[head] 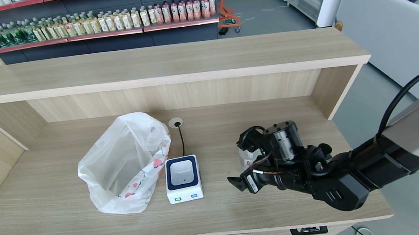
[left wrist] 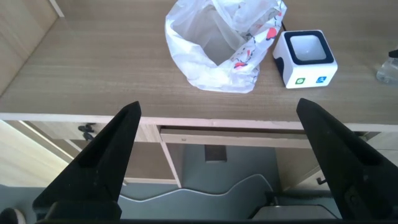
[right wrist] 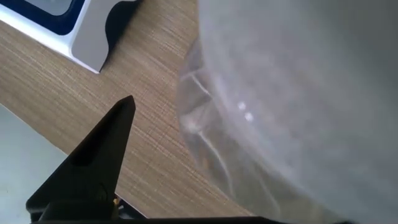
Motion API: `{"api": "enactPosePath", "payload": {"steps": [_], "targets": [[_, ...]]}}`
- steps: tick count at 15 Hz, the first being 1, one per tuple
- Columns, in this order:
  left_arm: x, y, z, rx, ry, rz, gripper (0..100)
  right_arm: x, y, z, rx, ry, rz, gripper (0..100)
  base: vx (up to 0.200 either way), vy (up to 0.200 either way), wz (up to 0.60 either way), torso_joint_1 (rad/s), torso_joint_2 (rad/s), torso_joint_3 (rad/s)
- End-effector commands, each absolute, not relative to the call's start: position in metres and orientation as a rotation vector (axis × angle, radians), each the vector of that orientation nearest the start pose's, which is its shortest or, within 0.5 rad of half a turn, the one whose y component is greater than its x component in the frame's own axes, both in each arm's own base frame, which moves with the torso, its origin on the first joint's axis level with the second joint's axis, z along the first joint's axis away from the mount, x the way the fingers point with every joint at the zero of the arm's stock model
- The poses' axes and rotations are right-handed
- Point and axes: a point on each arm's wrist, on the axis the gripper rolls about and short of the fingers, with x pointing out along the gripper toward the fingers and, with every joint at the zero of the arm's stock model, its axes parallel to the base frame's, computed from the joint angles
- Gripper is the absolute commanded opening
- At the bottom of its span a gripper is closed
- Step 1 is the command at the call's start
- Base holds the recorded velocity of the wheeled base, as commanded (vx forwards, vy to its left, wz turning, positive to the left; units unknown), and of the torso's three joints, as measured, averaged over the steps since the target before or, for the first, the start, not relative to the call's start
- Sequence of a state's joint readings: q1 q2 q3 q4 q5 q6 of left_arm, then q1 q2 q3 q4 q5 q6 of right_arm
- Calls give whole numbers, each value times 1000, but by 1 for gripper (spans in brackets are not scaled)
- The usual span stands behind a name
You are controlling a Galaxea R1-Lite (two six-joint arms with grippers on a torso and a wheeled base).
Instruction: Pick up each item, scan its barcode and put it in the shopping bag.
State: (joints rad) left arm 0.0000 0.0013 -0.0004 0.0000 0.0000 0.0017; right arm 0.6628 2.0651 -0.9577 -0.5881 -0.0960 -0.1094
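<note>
I am holding the right gripper [head: 237,163] with jaws spread about the clear plastic item [head: 247,161], which is standing, apparently upright, between them on the counter [head: 67,210] (the left gripper [left wrist: 217,155], likewise spread, is hanging well apart).

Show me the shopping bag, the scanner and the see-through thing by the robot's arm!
shopping bag [head: 98,174], head view, its pale side wall.
scanner [head: 182,173], head view, the window on its top.
see-through item [head: 246,161], head view, its side near the red mark.
</note>
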Motion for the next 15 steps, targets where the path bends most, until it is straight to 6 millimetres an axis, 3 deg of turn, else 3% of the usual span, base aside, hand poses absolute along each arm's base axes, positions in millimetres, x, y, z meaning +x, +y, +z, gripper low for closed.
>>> {"api": "enactPosePath", "payload": {"steps": [1,8,9,15], "targets": [[-23,0,76,2,0,0,100,300,231,90,-299,458,580,100,0,0,0,0,0,0],[-23,0,76,2,0,0,100,303,225,98,-263,405,563,100,0,0,0,0,0,0],[-23,0,76,2,2,0,100,303,223,95,-273,415,560,0,0,0,0,0,0,0],[-23,0,76,2,2,0,100,301,221,91,-272,409,562,0,0,0,0,0,0,0]]}}
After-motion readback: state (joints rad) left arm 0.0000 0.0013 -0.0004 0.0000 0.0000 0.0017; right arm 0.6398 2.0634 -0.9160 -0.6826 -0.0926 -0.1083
